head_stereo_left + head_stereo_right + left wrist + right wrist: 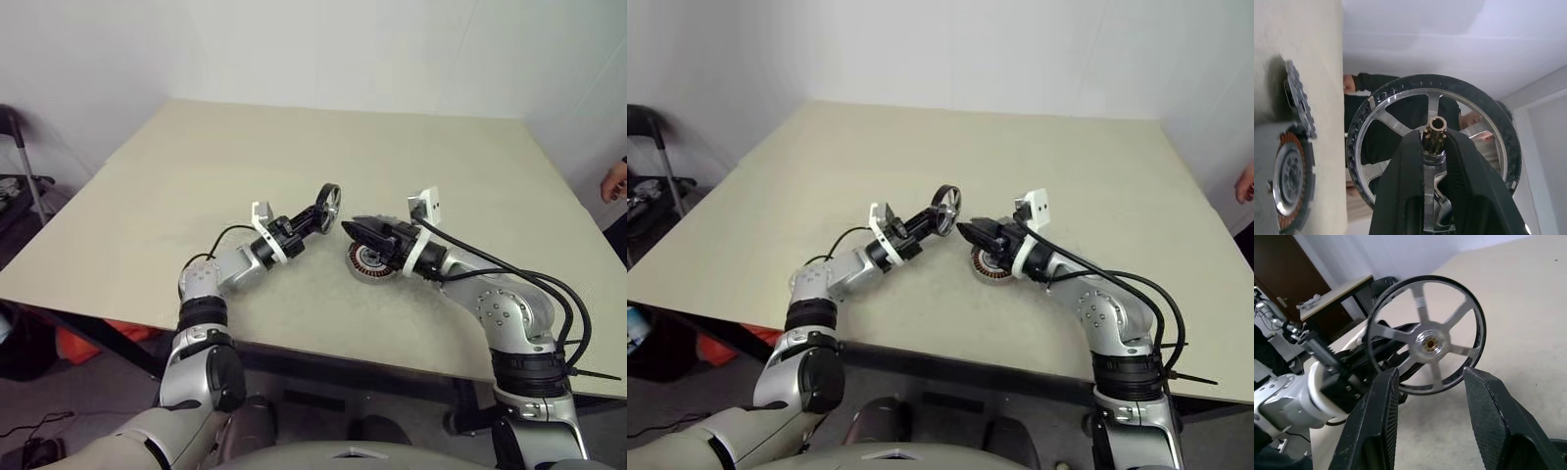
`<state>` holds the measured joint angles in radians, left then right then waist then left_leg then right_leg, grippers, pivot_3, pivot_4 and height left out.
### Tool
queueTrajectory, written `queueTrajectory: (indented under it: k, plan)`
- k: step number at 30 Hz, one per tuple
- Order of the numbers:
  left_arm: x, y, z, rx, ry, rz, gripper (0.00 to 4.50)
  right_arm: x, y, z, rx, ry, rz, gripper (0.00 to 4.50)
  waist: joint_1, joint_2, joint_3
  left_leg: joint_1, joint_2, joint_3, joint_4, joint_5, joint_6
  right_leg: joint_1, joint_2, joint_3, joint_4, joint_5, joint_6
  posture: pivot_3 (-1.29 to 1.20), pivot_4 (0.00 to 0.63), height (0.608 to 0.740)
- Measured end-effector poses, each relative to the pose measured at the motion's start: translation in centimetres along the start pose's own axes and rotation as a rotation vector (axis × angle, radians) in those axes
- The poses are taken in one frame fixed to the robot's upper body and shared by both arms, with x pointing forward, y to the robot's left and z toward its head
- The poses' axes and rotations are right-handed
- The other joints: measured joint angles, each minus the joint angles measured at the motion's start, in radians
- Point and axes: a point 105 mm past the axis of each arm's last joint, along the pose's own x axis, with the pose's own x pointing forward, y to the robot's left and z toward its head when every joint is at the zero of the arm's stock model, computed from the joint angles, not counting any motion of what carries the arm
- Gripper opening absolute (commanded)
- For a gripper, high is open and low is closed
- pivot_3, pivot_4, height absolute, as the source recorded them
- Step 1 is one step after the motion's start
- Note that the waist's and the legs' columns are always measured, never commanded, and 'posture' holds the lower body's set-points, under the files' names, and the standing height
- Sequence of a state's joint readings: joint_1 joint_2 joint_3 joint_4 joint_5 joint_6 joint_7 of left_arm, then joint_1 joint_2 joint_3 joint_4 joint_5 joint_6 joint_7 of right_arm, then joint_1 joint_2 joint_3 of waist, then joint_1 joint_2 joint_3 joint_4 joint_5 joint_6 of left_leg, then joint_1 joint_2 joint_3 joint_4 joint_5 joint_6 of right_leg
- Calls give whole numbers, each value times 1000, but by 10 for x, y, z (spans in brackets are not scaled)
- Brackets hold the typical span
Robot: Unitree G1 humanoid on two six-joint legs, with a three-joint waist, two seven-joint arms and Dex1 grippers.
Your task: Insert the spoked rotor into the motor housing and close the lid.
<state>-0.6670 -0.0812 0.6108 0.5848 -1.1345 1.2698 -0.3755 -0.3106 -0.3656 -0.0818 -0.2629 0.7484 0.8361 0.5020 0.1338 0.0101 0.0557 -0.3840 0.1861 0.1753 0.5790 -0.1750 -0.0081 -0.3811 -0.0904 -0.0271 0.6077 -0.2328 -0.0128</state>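
My left gripper (318,217) is shut on the spoked rotor (329,207) and holds it on edge above the table, its fingers (1410,161) pinching the brass-tipped hub shaft. The rotor (1425,340) has a dark rim and silver spokes. My right gripper (349,228) is open and points at the rotor from the right, close to it without touching; its fingers (1376,416) stand only part open. Below the right gripper the motor housing (365,263) lies on the table with its copper windings showing, partly hidden by the gripper. The notched grey lid (1300,100) lies beside the housing (1290,181).
The beige table (294,147) stretches far back and to both sides. A person's hand (615,181) shows at the right edge, past the table. A stand and a dark desk (1337,293) are beyond the table's left side.
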Motion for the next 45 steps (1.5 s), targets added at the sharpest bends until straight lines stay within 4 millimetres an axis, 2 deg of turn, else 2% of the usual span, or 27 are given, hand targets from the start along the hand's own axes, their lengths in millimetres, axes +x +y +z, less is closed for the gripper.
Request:
queueTrajectory:
  k: [5,17,20,23,24,33,43,44,45]
  plan:
    - [2,5,-16,-43,53,2,318,4,-1,-3,1,-2,4,2081,0,0,0,0,0,0,0,0,0,0,0,0,0,0,0,0,0,740]
    - [0,2,-14,-22,53,11,318,7,-1,-2,0,-27,5,2081,-3,0,0,0,0,0,0,0,0,0,0,0,0,0,0,0,0,740]
    - [-1,2,-14,-21,51,13,318,8,0,-3,9,-28,13,1510,-4,0,0,0,0,0,0,0,0,0,0,0,0,0,0,0,0,740]
    - [-1,2,-14,-18,49,15,318,9,3,-3,19,-29,37,519,-4,0,0,0,0,0,0,0,0,0,0,0,0,0,0,0,0,740]
    - [-1,2,-13,-17,49,15,318,9,3,-3,19,-29,39,434,-4,0,0,0,0,0,0,0,0,0,0,0,0,0,0,0,0,740]
    - [-2,-1,-12,4,46,14,318,11,5,-1,25,-33,49,436,-4,0,0,0,0,0,0,0,0,0,0,0,0,0,0,0,0,740]
    - [2,-4,-11,133,6,23,318,13,1,2,2,-37,24,436,-4,0,0,0,0,0,0,0,0,0,0,0,-1,0,0,0,0,740]
    - [2,-4,-11,136,6,24,1038,13,1,2,1,-38,24,436,-4,0,0,0,0,0,0,0,0,1,0,0,-1,0,0,0,0,740]
    - [2,-2,-11,145,5,34,1255,13,1,3,-4,-43,18,436,-4,0,0,0,0,0,0,0,0,1,0,0,-1,0,0,0,0,740]
